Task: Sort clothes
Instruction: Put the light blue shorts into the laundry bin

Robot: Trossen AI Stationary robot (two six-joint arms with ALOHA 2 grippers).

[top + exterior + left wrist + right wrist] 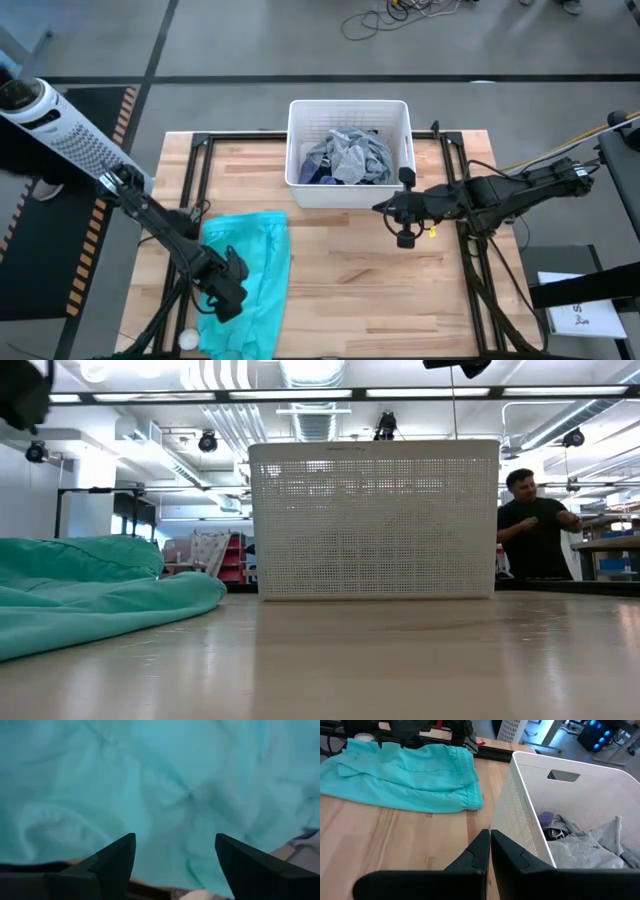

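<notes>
The large turquoise garment [245, 275] lies spread on the table's near left part; it also shows in the low view [90, 595] and the right wrist view [400, 775]. My left gripper [232, 288] is open just above it, fingers [117, 857] either side of bare cloth [170, 795]. The white slatted basket [348, 195] stands at the far middle, holding the grey garment [350, 155], a navy patterned one [318, 172] and a small purple piece [546, 816]. My right gripper [490, 836] is shut and empty beside the basket's near wall [517, 815].
A small white ball [188, 340] lies at the table's near left edge by the turquoise garment. Bare wood [400, 290] stretches across the near middle and right. A person [535, 525] stands in the room beyond the table.
</notes>
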